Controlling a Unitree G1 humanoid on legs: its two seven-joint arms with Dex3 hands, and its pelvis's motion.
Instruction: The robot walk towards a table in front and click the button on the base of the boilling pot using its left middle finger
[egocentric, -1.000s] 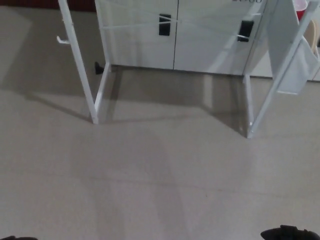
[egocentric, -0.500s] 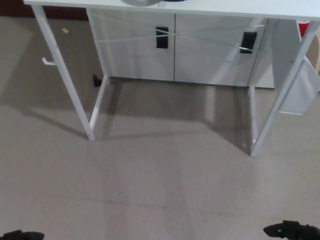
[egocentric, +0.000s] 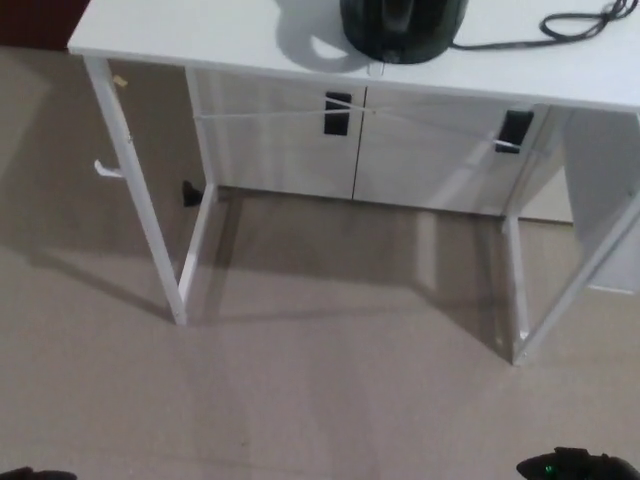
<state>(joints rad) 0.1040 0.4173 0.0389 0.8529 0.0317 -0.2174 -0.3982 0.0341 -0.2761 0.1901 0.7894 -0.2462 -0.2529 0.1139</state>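
Boiling pot (egocentric: 403, 28), black and rounded, sits on its base at the near edge of the white tabletop (egocentric: 200, 40), right of centre, its top cut off by the frame. A black cord (egocentric: 560, 25) trails right from it. My hands stay low at the near edge: only a dark sliver of my left hand (egocentric: 35, 474) shows at the near left corner, and part of my right hand (egocentric: 578, 466) at the near right. I cannot tell whether either is spread or clenched. Grey floor (egocentric: 320, 380) lies between me and the table legs.
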